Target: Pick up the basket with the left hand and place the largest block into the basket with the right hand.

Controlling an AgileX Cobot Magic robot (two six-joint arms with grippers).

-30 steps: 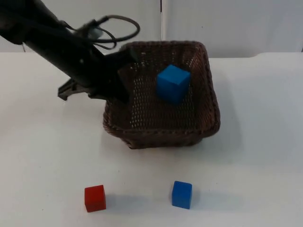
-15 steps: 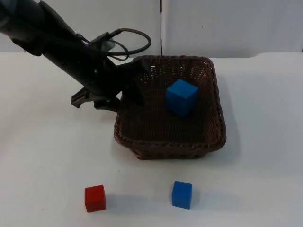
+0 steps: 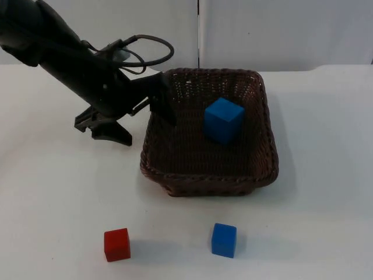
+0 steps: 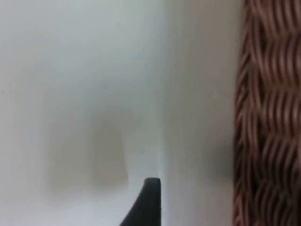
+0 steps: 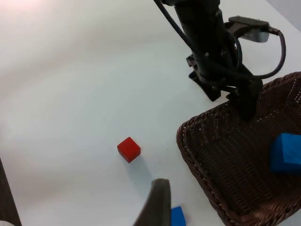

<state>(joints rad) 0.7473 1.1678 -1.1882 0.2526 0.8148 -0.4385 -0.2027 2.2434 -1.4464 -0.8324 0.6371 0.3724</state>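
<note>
Top view: I see the wicker basket (image 3: 210,137) sitting flat on the white counter (image 3: 326,175), with the large blue block (image 3: 224,120) already inside it, toward the far side.
Left gripper (image 3: 147,114): I have it at the basket's left wall, one finger over the rim inside, the other outside on the counter; the jaws are spread, with the wall between them and not pinched.
Left wrist view: I see the woven wall (image 4: 268,113) just beside my fingertip, with bare counter between them.
Right gripper (image 5: 157,207): this arm waits above the near counter; its jaws are partly spread.
Other blocks: the small red block (image 3: 117,244) and the small blue block (image 3: 224,240) lie apart from each other on the counter, in front of the basket.
Step in hand: I judge the largest block is placed and the basket set down.
Next move: I would lift the left arm clear of the rim without dragging the basket.
</note>
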